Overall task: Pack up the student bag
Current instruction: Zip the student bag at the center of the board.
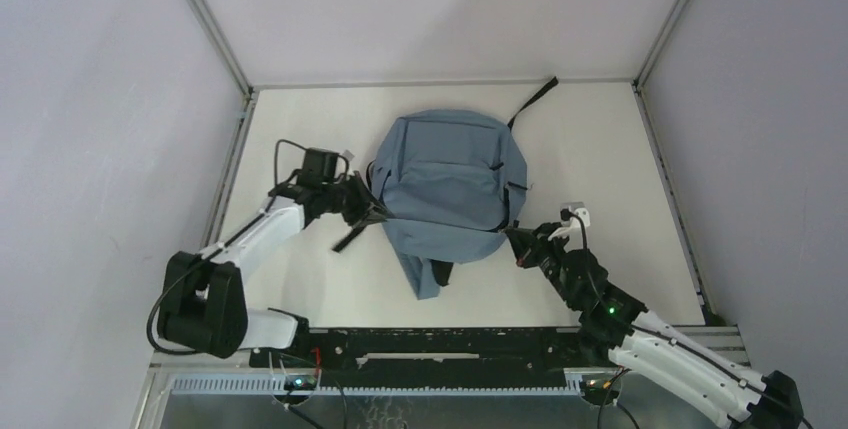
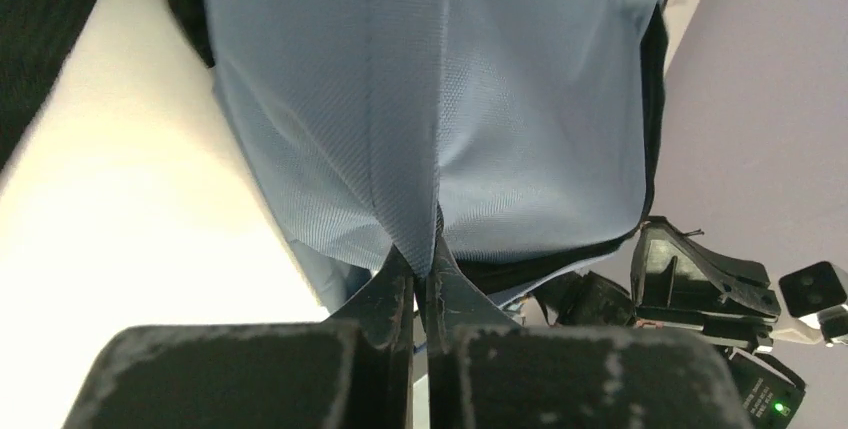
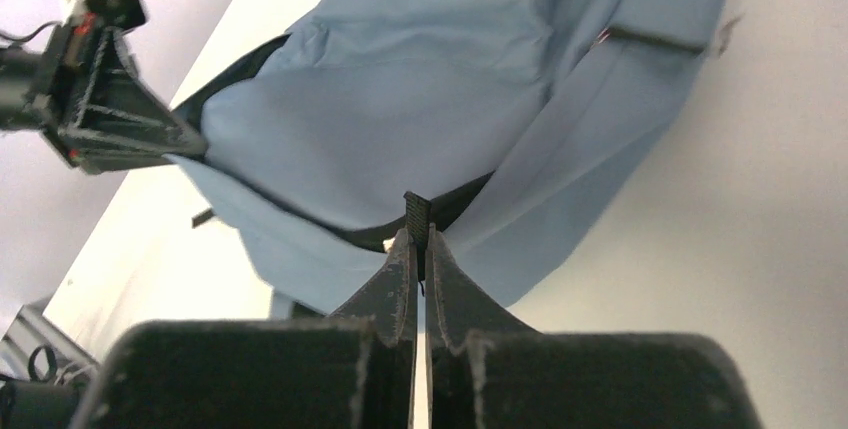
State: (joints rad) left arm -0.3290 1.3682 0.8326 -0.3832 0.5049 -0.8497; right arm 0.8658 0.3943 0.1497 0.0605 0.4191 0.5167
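Two arms reach in from the near edge of the white surface (image 1: 620, 169), and both have hold of the soft dusty-blue fabric backpack with black zip lines, the student bag (image 1: 450, 174). We see the student bag lying around the middle of the surface, between the two claws, with its rounded body toward the far side. A long black strap (image 1: 535, 99) trails off its far right corner. A loose flap of blue fabric (image 1: 425, 274) droops from its near edge toward the arm bases.

The left claw (image 1: 372, 211) meets the bag at its near left edge. In the left wrist view, the left claw (image 2: 420, 249) has its fingers pressed together on a pinched fold of the blue cloth (image 2: 400, 79). The cloth rises from the fingertips in a taut crease. The other arm's claw (image 2: 700, 279) shows dark at the right of that view.

The right claw (image 1: 515, 237) sits at the bag's near right edge. From the right wrist view, the right claw (image 3: 418, 234) has its fingers closed tight on a small black ribbed tab (image 3: 416, 211), which stands just above the fingertips at the dark rim of the bag (image 3: 400, 99). The left claw (image 3: 130, 119) appears at the far left of that view, touching the same dark rim. Between the two grips, the rim runs as a stretched dark line across the bag's near side.
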